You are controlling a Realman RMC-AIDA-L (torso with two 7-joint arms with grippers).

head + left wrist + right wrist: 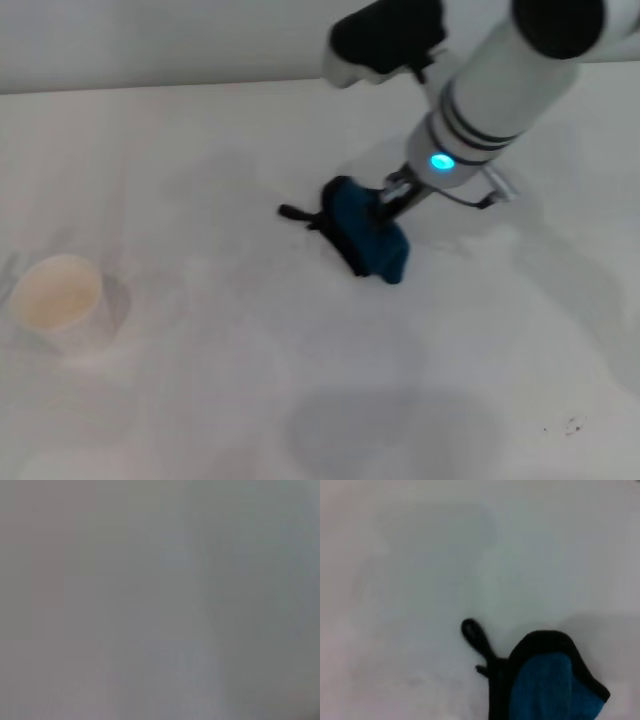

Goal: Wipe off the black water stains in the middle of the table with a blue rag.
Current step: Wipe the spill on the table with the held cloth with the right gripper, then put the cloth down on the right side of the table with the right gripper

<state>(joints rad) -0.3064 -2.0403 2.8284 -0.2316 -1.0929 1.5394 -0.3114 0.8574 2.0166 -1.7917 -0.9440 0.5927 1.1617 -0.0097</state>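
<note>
Near the middle of the table (pixel 230 400), the right gripper (pixel 392 203) has its fingers clenched on the blue rag (pixel 366 235), pinching the cloth from above so that it bunches up into a crumpled hump under the tool. Its lower side rests on the tabletop. Above the fingers a small ring of blue light glows on the wrist, and the white arm climbs away to the far right.

Bare white surface lies all around the rag. On the left side there is a long stretch of open tabletop before the paper cup (pixel 60 300), which stands upright and well apart near the left edge. On the near side the table runs on with only faint grey smudges and a few tiny dark specks low on the right. The far edge of the table sits beyond the arm, with a fair strip of white between it and the rag.

The cloth is teal-blue with black edging, and a short black loop tab (pixel 296 212) sticks out flat on the table toward the left. From the right wrist camera the rag (pixel 547 685) shows as a blue patch ringed in black, the tab (pixel 476 636) lying out on pale table (pixel 420 580). I cannot make out the black stain anywhere around the rag. The left wrist camera shows only plain grey.
</note>
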